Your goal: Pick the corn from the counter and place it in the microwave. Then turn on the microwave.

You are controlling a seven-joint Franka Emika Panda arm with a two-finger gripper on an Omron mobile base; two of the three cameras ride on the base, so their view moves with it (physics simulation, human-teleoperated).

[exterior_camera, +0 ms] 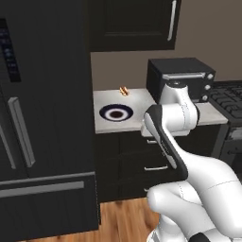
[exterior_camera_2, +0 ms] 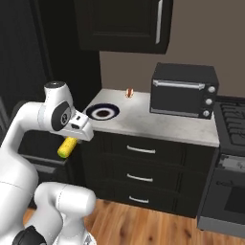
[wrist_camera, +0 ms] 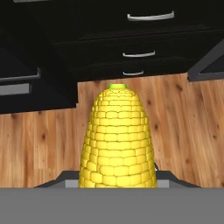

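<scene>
Yellow corn (wrist_camera: 117,138) is seen closest in the hand view, rising from 6 o'clock to the centre, its green tip pointing away toward the wooden floor (wrist_camera: 183,127) and the black drawers (wrist_camera: 140,39) at 12 o'clock. Its near end is cut off by the bottom of that view, and the fingertips at its sides are mostly hidden behind it. In the right base view the corn (exterior_camera_2: 67,147) is seen clasped in the gripper (exterior_camera_2: 72,139), hanging below the white hand at 9 o'clock, off the table (exterior_camera_2: 158,122) and in front of its left end, level with the top drawer; the jaws are clenched on the cob.

On the table a dark plate (exterior_camera_2: 102,112) with a white ring and dark centre is seen near the left edge; what lies in it cannot be made out. A small orange-brown item (exterior_camera_2: 128,93) at the back of the table is too small to be identified. A smaller black boxy appliance (exterior_camera_2: 184,90) with knobs is set at 2 o'clock on the table. In the left base view the gripper is hidden behind the arm (exterior_camera: 172,123).
</scene>
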